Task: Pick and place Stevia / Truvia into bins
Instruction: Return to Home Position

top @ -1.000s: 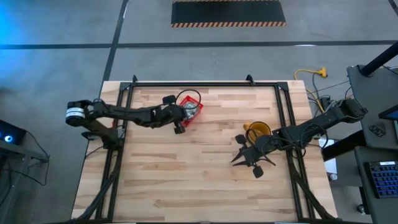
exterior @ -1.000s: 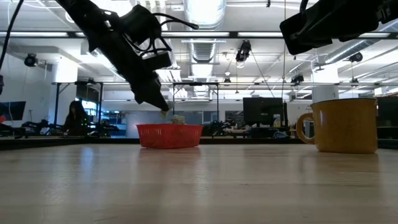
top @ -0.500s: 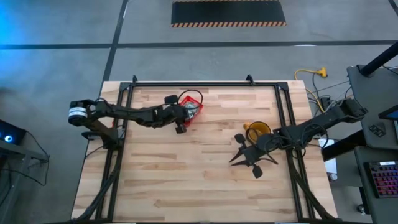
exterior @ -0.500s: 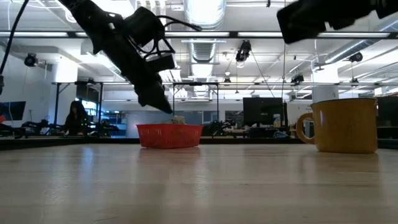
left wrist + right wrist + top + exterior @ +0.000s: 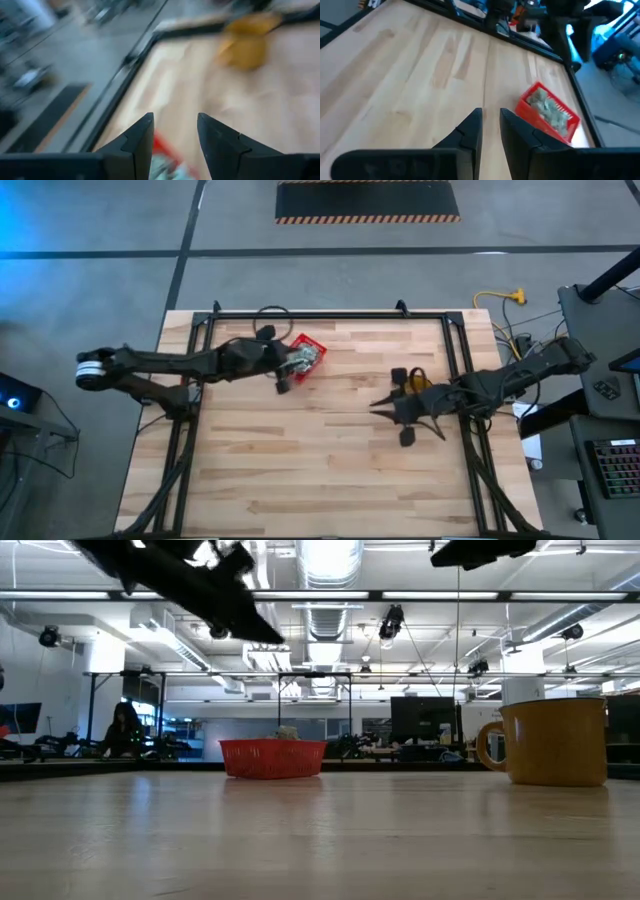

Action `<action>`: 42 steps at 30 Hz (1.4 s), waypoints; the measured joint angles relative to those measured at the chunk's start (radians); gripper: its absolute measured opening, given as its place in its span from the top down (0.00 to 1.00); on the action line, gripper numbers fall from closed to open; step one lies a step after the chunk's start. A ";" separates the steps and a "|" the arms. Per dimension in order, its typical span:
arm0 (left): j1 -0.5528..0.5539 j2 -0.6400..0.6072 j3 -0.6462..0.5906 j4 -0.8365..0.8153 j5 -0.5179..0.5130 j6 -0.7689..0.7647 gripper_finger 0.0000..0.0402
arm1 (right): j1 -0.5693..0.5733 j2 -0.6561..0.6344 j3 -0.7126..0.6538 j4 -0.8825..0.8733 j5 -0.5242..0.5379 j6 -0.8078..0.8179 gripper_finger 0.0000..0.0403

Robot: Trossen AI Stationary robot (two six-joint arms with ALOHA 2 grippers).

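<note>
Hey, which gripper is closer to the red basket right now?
Left. The left gripper hangs just beside the red basket; the right gripper is far off, by the yellow mug.

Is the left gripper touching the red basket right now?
Apart. In the low view the left gripper hangs high above the red basket, with a plain gap of open room background between them.
</note>
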 joint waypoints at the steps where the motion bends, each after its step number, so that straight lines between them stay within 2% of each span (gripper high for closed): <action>1: 0.000 -0.029 -0.022 0.030 0.055 0.000 0.66 | 0.000 -0.017 -0.001 -0.007 -0.006 -0.012 0.86; 3: 0.000 -0.091 -0.072 0.081 0.140 0.000 0.66 | -0.005 -0.061 -0.003 -0.011 -0.031 -0.037 0.86; 6: 0.000 -0.172 -0.157 0.186 0.193 -0.005 0.66 | -0.034 -0.137 -0.017 -0.006 -0.121 -0.099 0.86; 11: 0.000 -0.282 -0.275 0.285 0.194 -0.035 0.66 | -0.143 -0.246 -0.077 0.018 -0.332 -0.148 0.86; 17: -0.009 -0.376 -0.347 0.345 0.194 -0.092 0.66 | -0.336 -0.329 -0.171 0.086 -0.386 -0.132 0.86; 24: -0.020 -0.443 -0.394 0.346 0.187 -0.097 0.66 | -0.596 -0.371 -0.232 0.167 -0.719 -0.088 0.86; 28: -0.019 -0.471 -0.418 0.346 0.107 -0.097 0.66 | -0.680 -0.372 -0.292 0.254 -0.742 -0.027 0.86; 32: -0.019 -0.506 -0.451 0.341 0.041 -0.097 0.66 | -0.706 -0.386 -0.326 0.285 -0.743 -0.012 0.86; 37: -0.020 -0.581 -0.478 0.342 0.036 -0.097 0.66 | -0.698 -0.440 -0.351 0.290 -0.794 0.019 0.86; 42: -0.025 -0.660 -0.518 0.340 0.037 -0.097 0.66 | -0.681 -0.582 -0.432 0.288 -0.832 0.067 0.86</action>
